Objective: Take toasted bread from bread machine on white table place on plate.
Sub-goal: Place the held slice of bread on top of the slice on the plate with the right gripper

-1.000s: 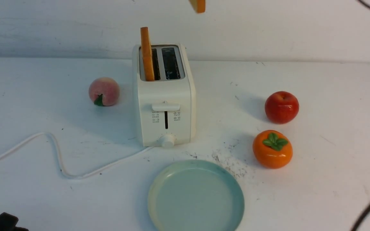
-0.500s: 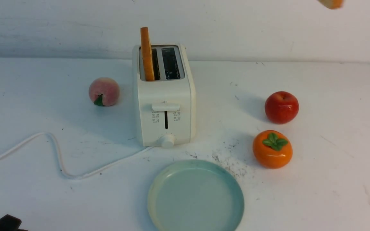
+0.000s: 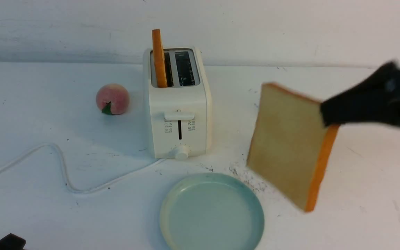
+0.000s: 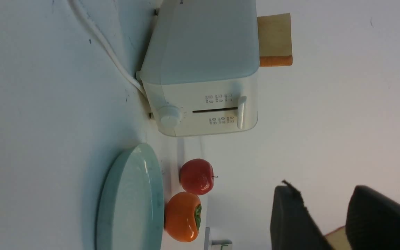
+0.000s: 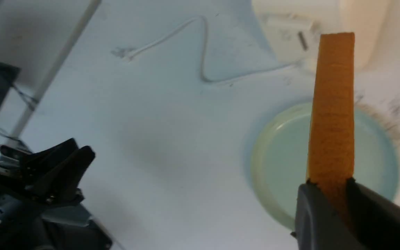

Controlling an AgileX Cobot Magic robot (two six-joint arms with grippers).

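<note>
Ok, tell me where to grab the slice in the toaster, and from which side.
Probably best to grip the slice by its exposed top part, coming straight down from above. It stands upright on edge in the left slot of the toaster, so only that part is free; pinch across its two flat faces.

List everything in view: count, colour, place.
white table: one, scuffed, under everything
bread machine: one, white, mid-table
plate: one, pale teal, before the bread machine
toasted bread: two, tan with orange crust; one in the left slot, one held in the air right of the plate
cord: one, white, trailing left
peach: one, pink, left of the bread machine
apple: one, red, right side
persimmon: one, orange, beside the apple
left hand: open, empty
right hand: shut on the held slice
</note>
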